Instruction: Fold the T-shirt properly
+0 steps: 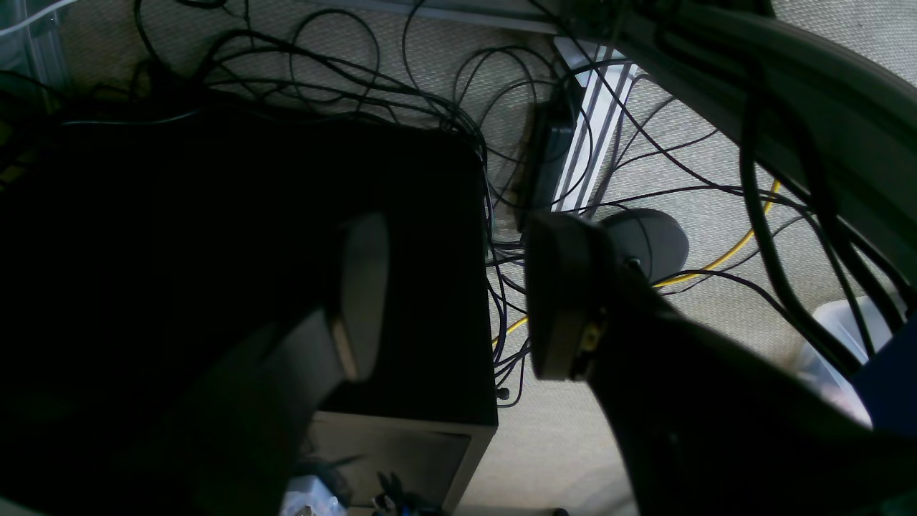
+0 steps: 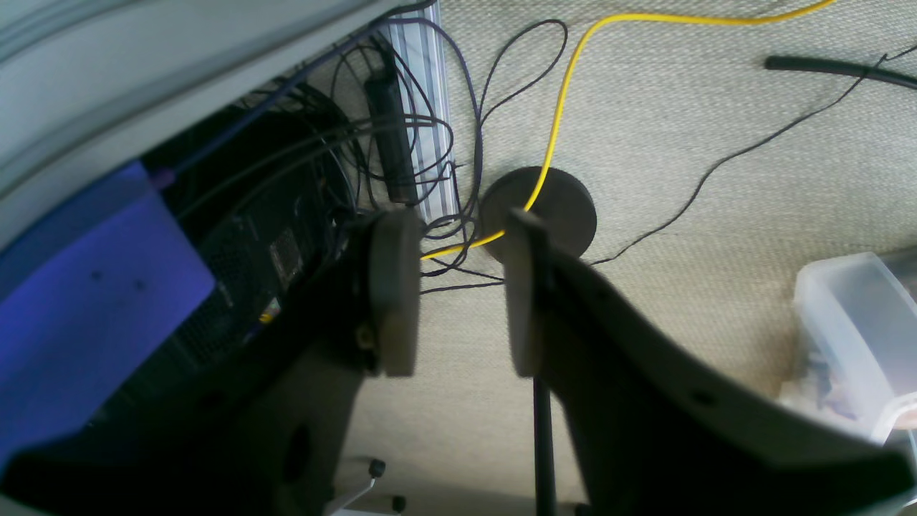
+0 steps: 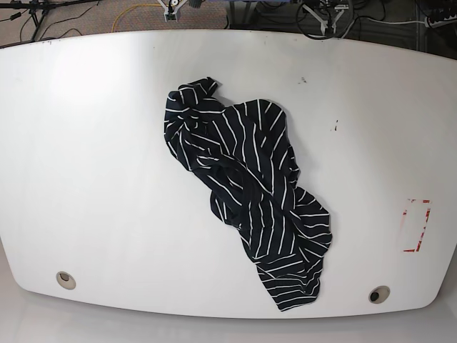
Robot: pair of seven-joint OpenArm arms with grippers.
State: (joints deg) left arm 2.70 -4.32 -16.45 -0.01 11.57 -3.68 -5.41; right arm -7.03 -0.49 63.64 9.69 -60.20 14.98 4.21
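Note:
The T-shirt, black with thin white stripes, lies crumpled in a long diagonal heap on the white table, running from upper centre to the lower right near the front edge. Neither arm shows in the base view. My left gripper is open and empty, hanging over the floor beside a black box. My right gripper is open and empty, also over carpeted floor. The T-shirt is not visible in either wrist view.
A red marking sits at the table's right, with round holes at the front left and front right. Below are tangled cables, a black case, a round stand base and a clear plastic bin.

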